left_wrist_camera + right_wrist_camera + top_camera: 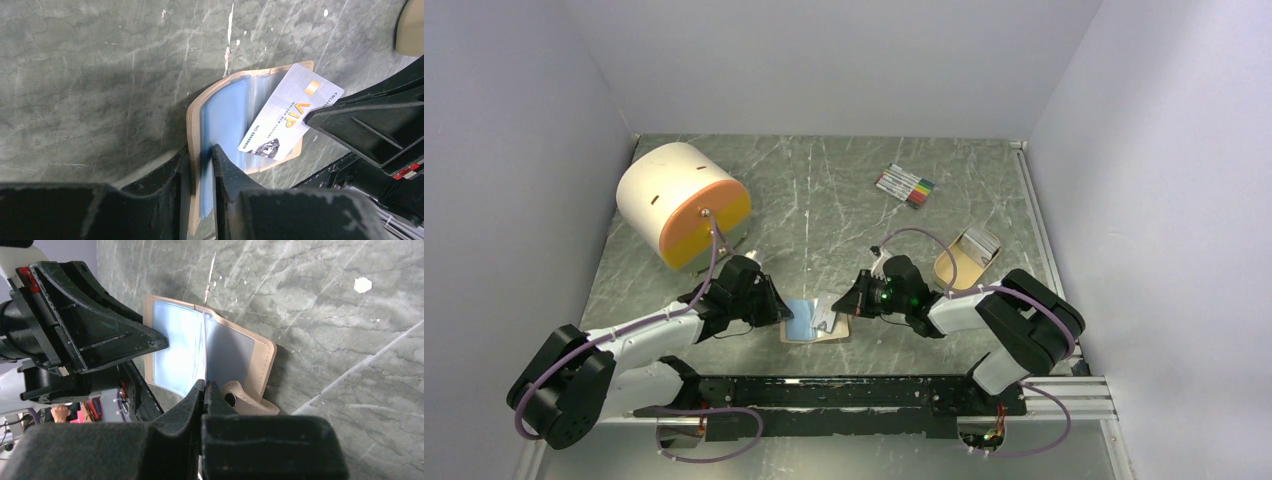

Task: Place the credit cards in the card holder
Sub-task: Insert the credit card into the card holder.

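Note:
The tan card holder (809,325) lies open on the table, its pale blue sleeves (225,110) facing up. My left gripper (200,150) is shut on its near edge, with the tan cover and a blue sleeve between the fingers. One whitish credit card (290,115) with gold "VIP" lettering is held above a clear sleeve. My right gripper (205,383) is shut on the card's edge. In the right wrist view the card shows edge-on above the holder (175,350), beside the snap tab (245,400). From above, the two grippers (782,312) (842,303) face each other across the holder.
A tan open-topped tray (956,268) with more cards (981,240) sits behind the right arm. A bundle of coloured marker pens (906,185) lies at the back. A large white and orange drum (682,203) stands at the back left. White walls enclose the table.

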`<state>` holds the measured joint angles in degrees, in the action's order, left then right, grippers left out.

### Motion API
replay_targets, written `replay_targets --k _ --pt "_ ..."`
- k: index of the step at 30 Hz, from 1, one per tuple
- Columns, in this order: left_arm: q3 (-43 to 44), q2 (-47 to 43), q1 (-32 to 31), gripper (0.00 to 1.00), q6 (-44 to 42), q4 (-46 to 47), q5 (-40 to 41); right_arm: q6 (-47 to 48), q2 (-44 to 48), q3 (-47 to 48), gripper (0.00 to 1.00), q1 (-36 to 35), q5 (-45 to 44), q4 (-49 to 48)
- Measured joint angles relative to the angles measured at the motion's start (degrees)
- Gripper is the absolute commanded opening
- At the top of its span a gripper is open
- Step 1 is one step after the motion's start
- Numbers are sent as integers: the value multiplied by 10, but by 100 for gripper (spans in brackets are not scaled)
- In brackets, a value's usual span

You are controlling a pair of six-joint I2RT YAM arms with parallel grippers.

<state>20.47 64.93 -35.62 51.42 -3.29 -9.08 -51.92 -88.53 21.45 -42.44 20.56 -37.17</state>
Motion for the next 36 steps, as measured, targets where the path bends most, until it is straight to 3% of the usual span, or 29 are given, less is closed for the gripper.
replay_targets --k 24,36 --pt "0 5 0 27 0 0 0 -34 -59 -28 0 1 37 -123" --pt "0 6 0 27 0 0 0 -35 -75 -29 0 1 64 -131"
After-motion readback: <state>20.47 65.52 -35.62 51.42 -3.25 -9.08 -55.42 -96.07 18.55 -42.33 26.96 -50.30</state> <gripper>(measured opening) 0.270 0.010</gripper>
